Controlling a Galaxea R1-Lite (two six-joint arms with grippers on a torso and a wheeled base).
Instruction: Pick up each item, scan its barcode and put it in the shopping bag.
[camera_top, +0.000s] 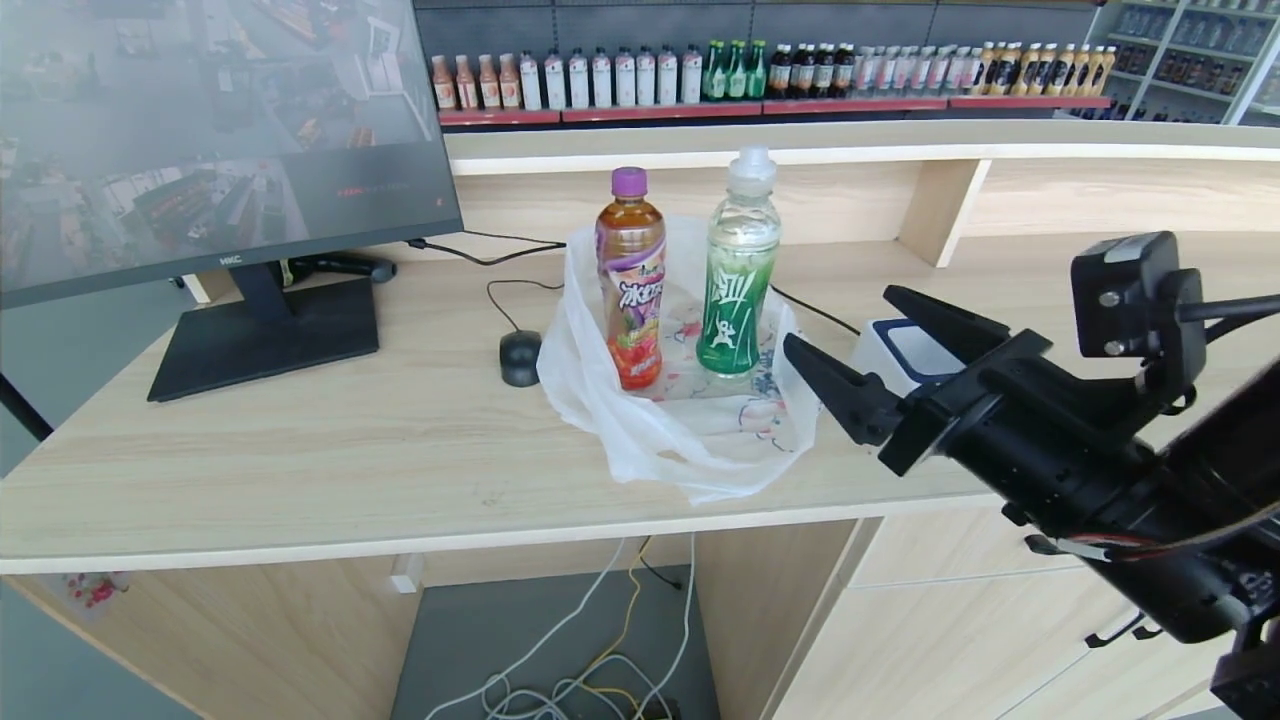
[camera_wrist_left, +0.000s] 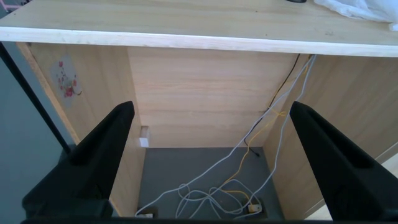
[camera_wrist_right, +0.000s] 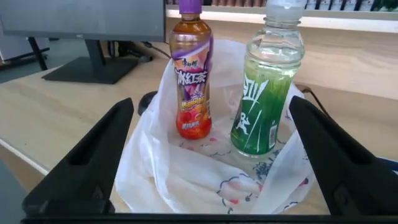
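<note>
Your left gripper (camera_wrist_left: 211, 107) and right gripper (camera_top: 840, 320) both gape wide. Two labelled plastic bottles (camera_top: 631, 290) seemingly stand inside the crumpled white plastic bag (camera_top: 690, 440).

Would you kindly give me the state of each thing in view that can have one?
tea bottle, upright, purple cap on.
green-label bottle, upright, cap on.
shopping bag, slumped open on the counter, both bottles standing on it.
monitor, switched on.
right gripper, jaws open, empty.
left gripper, jaws open, empty, below the counter edge.
</note>
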